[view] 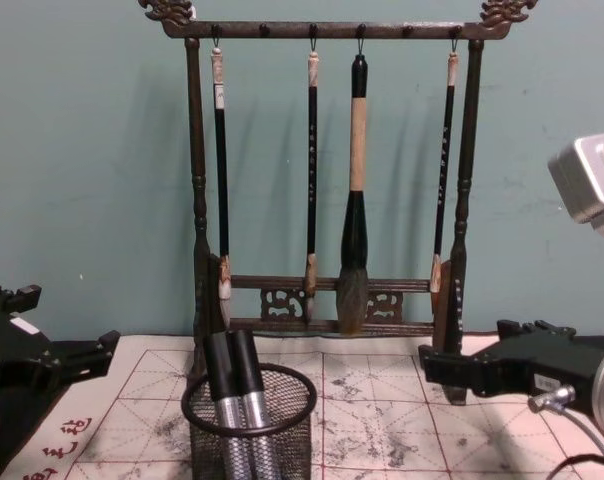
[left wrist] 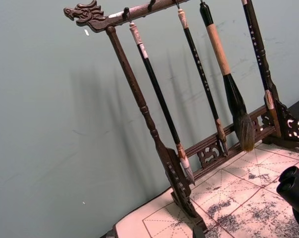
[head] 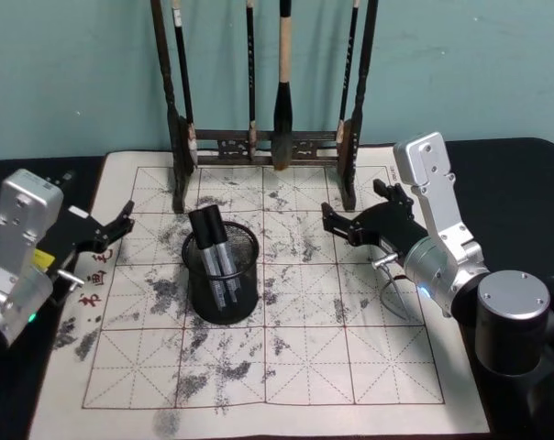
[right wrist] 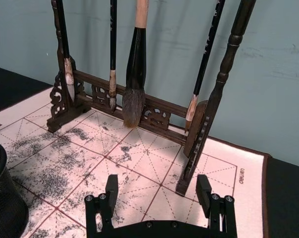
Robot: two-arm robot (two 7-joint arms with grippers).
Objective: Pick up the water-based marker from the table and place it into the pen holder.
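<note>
Look at the head view: your holder [head: 222,275] stands left of centre on the ink-stained mat [head: 350,367], and two markers [head: 215,252] already stand in it, dark caps up and leaning toward the back. In the chest view the same holder [view: 250,420] sits at bottom centre, the markers [view: 237,385] rising above its rim with their grey barrels down inside the mesh.

Your left gripper [head: 121,225] hovers at middle left of the head view, just over the mat's left edge and well apart from the holder; its fingers are spread and grip nothing. In the chest view it [view: 92,352] shows at lower left.

Your right gripper [head: 337,225] hangs right of centre in the head view, pointing toward the holder with a clear gap between them. In the right wrist view its fingers [right wrist: 111,186] stand wide apart at the bottom of the frame, over the mat [right wrist: 139,168], with nothing between them.

The brush rack [head: 263,142] stands at top centre, on the mat's far edge, with four brushes [view: 354,180] hanging from its bar.
</note>
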